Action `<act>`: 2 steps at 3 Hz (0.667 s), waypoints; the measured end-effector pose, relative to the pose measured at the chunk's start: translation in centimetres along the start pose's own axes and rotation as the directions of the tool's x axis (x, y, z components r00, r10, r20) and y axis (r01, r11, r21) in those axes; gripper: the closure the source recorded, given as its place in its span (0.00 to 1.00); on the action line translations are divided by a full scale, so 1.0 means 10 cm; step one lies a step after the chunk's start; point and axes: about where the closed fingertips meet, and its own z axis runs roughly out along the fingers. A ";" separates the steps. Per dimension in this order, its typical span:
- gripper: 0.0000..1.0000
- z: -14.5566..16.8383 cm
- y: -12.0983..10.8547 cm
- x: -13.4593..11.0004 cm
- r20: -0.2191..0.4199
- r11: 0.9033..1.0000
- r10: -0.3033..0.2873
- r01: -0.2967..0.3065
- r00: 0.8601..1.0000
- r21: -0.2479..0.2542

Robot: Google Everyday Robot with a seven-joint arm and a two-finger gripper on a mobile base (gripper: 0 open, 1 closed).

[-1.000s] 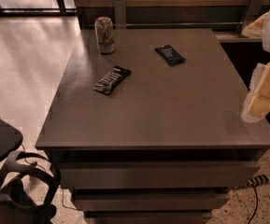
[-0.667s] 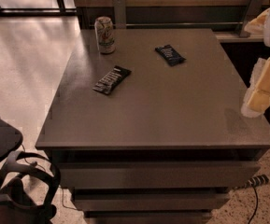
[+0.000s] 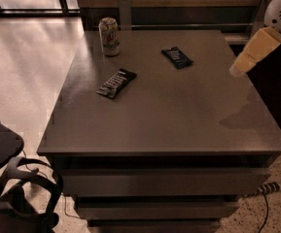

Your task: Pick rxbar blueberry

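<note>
The rxbar blueberry (image 3: 177, 57), a small flat bar in a dark blue-black wrapper, lies on the grey table (image 3: 159, 125) at the back, right of centre. My gripper (image 3: 244, 62) hangs above the table's right edge, tilted down and to the left. It is well to the right of the bar and apart from it, with nothing in its hold.
A longer black bar wrapper with white lettering (image 3: 116, 83) lies left of centre. A pale drink can (image 3: 110, 36) stands upright at the back left corner. A wooden wall and a rail run behind the table. Dark gear and cables (image 3: 18, 198) lie on the floor at the lower left.
My gripper has turned and swung back and to the left, from hanging at the right edge to a tilt over the table's right side. The objects have not moved.
</note>
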 end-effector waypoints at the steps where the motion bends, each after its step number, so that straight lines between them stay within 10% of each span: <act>1: 0.00 0.36 -0.28 -0.09 0.131 0.979 0.202 -0.201 0.971 -0.020; 2: 0.00 0.39 -0.38 -0.19 0.178 0.974 0.223 -0.226 0.958 -0.002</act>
